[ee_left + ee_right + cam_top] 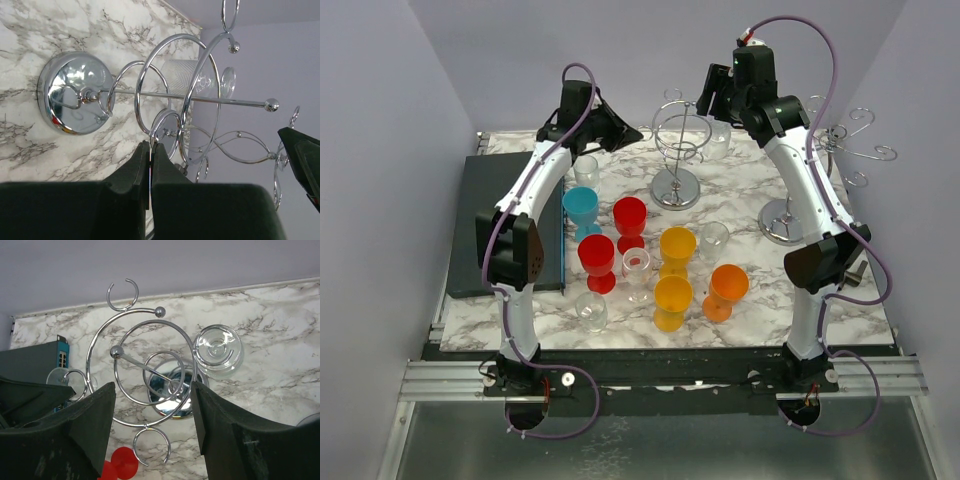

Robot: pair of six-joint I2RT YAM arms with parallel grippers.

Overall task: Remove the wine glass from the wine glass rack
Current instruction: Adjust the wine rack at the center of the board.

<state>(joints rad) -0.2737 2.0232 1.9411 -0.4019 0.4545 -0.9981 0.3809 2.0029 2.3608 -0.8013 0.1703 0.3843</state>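
**Marble tabletop, two arms reaching at the chrome rack**

Marble-patterned tabletop (750, 195) runs back to a plain pale wall, and the wine glass rack (677, 188) stands on its round chrome base near that rear edge. The wine glass (217, 347), clear, hangs bowl-down from the rack on the side towards the right arm, foot uppermost.

The left arm (535, 190) stretches forward and bends inward, so its wrist points sideways at the rack from the left. The left jaws are pressed fully together. Their tips sit close by a small side ring of the rack; whether they touch it I cannot tell.

The right arm (800, 180) rises and folds over, with its wrist held beside the top of the rack and pointing sideways towards it. The right jaws stand well apart and hold nothing. In the wrist view the rack's stem and lower rings show between them, and the glass lies just outside the right finger.

In front of the rack stands a cluster of coloured goblets (630, 215) and clear glasses. A dark box (505, 220) lies along the left edge, and a second rack (782, 222) stands by the right arm.
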